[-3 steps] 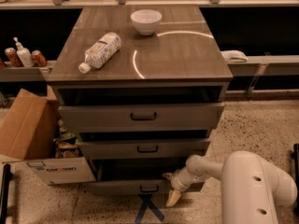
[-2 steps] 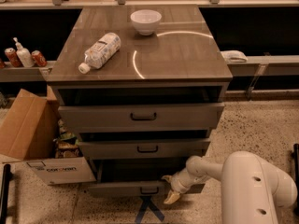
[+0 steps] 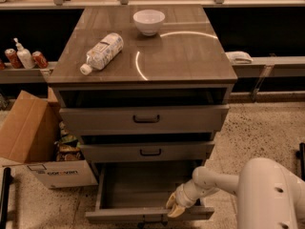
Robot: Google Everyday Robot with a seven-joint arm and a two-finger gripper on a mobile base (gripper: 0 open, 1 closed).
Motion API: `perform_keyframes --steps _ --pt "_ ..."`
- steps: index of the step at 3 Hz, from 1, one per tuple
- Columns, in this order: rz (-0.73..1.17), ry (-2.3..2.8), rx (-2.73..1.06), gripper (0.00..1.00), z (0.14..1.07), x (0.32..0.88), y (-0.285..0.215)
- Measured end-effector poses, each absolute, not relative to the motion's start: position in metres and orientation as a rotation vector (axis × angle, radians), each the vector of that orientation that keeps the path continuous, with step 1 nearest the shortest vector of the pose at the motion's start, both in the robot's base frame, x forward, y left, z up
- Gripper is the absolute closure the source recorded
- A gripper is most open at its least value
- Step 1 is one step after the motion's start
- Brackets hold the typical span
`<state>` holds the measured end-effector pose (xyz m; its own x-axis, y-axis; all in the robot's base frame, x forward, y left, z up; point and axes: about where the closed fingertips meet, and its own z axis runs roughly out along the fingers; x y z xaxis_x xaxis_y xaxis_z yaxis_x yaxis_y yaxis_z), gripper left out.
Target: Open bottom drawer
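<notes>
The bottom drawer (image 3: 143, 190) of the grey-taupe cabinet stands pulled far out, showing its plain grey inner box; its slim front (image 3: 119, 215) is at the lower edge of the view and its handle barely shows below. My gripper (image 3: 174, 207) is at the right part of that front, its pale fingers hooked over the top edge. The white arm reaches in from the lower right. The mid-sized drawer (image 3: 147, 151) and the tallest top drawer (image 3: 145, 119) sit above, each slightly out.
A plastic bottle (image 3: 101, 51) lies on the cabinet top beside a white bowl (image 3: 148, 21). An open cardboard box (image 3: 35, 144) stands on the floor at the left. Cans and a bottle (image 3: 24, 57) sit on a ledge at the far left.
The bottom drawer has slid far out toward the camera, exposing its inside. My gripper has moved out with the drawer front.
</notes>
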<state>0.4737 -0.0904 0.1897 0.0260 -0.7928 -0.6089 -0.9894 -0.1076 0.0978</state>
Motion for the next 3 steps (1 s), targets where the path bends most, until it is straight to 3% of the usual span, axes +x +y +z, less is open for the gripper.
perform_keyframes --steps 1,3 --pt "0.794 1.782 -1.895 1.0 0.1933 0.4451 -0.0843" --pt "0.796 1.782 -1.893 0.58 0.1933 0.4436 -0.0846"
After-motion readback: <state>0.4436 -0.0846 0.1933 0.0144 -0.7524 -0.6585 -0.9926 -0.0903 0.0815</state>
